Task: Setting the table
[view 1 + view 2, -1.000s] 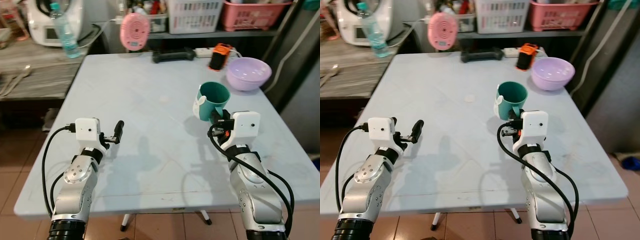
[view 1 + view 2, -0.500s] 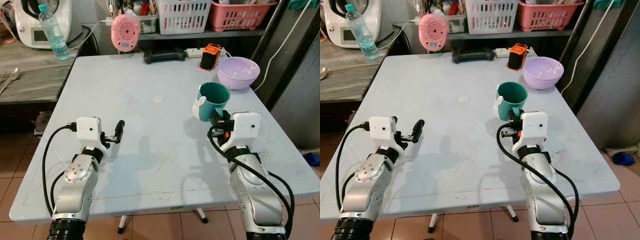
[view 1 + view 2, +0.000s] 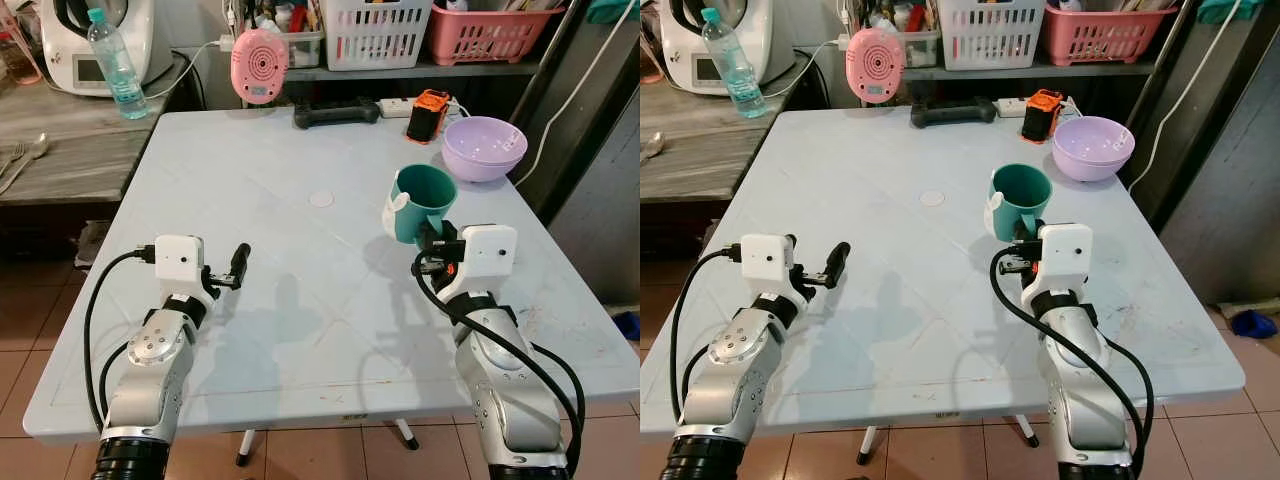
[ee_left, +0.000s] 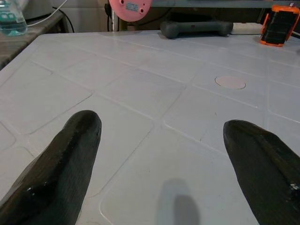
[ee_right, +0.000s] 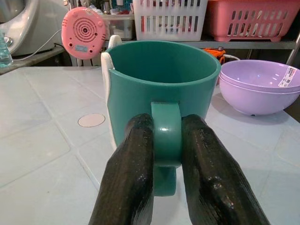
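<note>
A teal mug with a white patch on its side stays upright over the right part of the pale table, seemingly just above it. My right gripper is shut on the mug's handle, one black finger on each side of it. My left gripper hovers open over the table's near left part, and its fingers stand wide apart with nothing between them.
A purple bowl sits at the far right corner beside an orange-and-black device. A black bar and a pink round gadget stand at the far edge. A small white disc lies mid-table. A water bottle is on the left counter.
The whole picture has shifted because the camera moved. Both grippers and the held mug keep the same places relative to me.
</note>
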Robot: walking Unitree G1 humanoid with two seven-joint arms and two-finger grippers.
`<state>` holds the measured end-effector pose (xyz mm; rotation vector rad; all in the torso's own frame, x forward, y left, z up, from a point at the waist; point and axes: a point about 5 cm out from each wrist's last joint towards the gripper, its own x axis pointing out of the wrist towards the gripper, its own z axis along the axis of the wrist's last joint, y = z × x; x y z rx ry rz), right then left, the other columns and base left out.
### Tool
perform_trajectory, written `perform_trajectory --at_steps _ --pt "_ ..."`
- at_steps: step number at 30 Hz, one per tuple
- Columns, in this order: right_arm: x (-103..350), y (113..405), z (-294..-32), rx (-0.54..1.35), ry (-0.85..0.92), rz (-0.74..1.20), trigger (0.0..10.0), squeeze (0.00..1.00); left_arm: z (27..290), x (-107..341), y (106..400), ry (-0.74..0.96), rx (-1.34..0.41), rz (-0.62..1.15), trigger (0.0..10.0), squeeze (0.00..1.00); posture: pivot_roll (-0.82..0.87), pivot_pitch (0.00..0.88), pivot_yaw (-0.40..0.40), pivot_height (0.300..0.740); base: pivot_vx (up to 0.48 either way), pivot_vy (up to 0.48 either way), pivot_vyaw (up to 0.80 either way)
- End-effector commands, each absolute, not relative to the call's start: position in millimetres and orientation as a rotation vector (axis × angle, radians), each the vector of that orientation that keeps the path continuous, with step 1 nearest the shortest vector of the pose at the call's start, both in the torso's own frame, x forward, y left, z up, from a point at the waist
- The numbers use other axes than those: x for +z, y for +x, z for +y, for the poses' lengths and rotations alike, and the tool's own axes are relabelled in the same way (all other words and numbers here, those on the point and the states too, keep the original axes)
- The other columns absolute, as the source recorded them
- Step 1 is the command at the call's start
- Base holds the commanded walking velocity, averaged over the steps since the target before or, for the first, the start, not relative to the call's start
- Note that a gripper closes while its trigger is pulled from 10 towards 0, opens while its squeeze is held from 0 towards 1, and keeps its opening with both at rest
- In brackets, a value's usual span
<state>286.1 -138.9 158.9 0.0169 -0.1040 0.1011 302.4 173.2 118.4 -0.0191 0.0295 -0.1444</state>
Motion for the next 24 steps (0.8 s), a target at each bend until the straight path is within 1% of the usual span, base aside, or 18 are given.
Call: perform_trajectory --at_steps 1,24 --pt "164.2 287.5 -140.6 0.093 0.024 -0.125 10.0 0.0 174.4 119.7 301.6 -0.002 -0.148 0.033 10.0 0.0 -0.01 0.052 0.05 0.74 -0.244 0.0 0.0" --pt "166.0 290.6 -141.6 0.08 0.032 -0.132 10.0 0.0 174.4 119.9 302.2 0.009 -0.159 0.043 10.0 0.0 0.0 0.055 0.059 0.74 -0.256 0.0 0.0"
